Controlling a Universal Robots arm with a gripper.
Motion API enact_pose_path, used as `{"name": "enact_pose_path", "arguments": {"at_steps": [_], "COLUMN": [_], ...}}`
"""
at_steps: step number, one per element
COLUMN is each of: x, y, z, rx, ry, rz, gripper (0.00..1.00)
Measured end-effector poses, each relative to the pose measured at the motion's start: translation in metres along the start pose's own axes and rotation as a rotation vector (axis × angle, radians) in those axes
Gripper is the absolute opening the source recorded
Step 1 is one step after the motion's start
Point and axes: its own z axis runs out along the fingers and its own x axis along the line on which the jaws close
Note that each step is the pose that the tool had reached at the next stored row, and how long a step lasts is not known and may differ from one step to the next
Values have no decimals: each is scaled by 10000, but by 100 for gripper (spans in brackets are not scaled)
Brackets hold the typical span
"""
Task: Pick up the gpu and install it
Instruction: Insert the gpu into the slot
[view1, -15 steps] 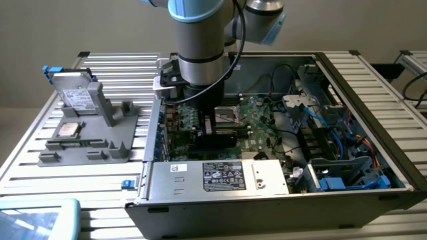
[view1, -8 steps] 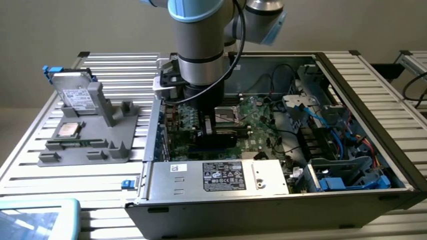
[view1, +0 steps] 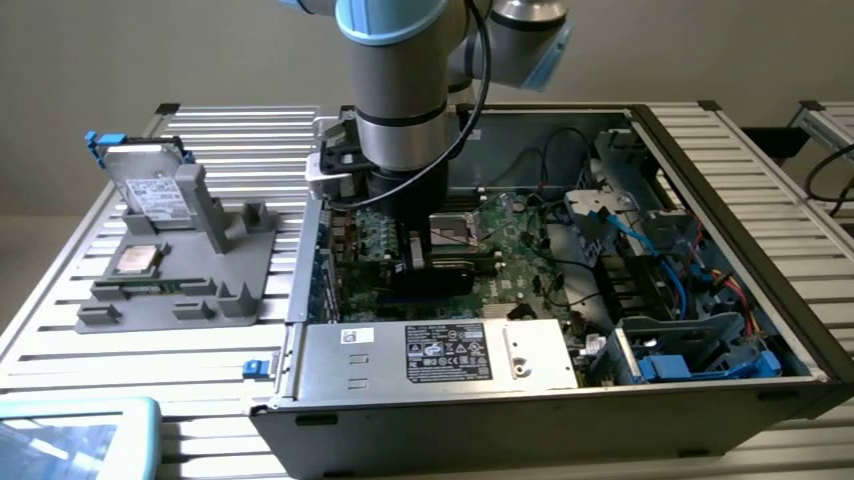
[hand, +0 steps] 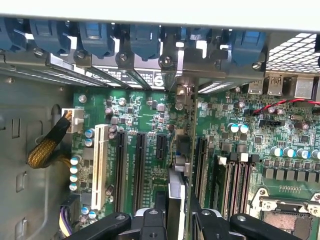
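The gripper (hand: 176, 220) is closed on the gpu (hand: 179, 150), its two fingers (hand: 152, 220) pinching the card's upper edge from either side, so that the card is seen edge-on, running from between them down toward the motherboard (hand: 150, 115). The gpu stands upright over the row of black slots (hand: 140, 170), its far end and metal bracket reaching the rear wall of the case beside the blue latches (hand: 145, 40); whether its lower edge has entered a slot or sits just above one cannot be told. By my judgement the pick is done and the install is in hand: the card must stay square to the slot, with the bracket lined up in its rear opening, and go straight down with even pressure. The exterior view gives what the wrist cannot: the arm (view1: 400, 90) reaching down into the open case (view1: 694, 150) on the table (view1: 80, 300), and a grey holder (view1: 180, 260) on that view's left bearing a silver drive (view1: 150, 190). There the card's dark body shows below the gripper.
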Motion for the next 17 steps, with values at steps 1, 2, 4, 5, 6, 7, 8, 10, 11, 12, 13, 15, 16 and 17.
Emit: {"name": "enact_pose_path", "arguments": {"at_steps": [1, 2, 4, 5, 6, 7, 8, 10, 11, 12, 13, 15, 16, 17], "x": [0, 0, 0, 0, 0, 0, 0, 0, 0, 0, 0, 0, 0, 0], "y": [0, 0, 0, 0, 0, 0, 0, 1, 1, 1, 1, 1, 1, 1], "z": [1, 1, 1, 1, 1, 1, 2, 6, 6, 7, 9, 10, 11, 11], "rx": [1, 1, 1, 1, 1, 1, 0, 1, 1, 0, 0, 1, 1, 1], "ry": [-1, -1, -1, -2, -2, 0, 0, -1, 0, 0, 0, -1, -1, 0], "rz": [0, 0, 0, 0, 0, 0, 0, 0, 0, 0, 0, 0, 0, 0], "gripper": [27, 27, 27, 27, 27, 27, 27, 27, 27, 27, 27, 27, 27, 27]}}
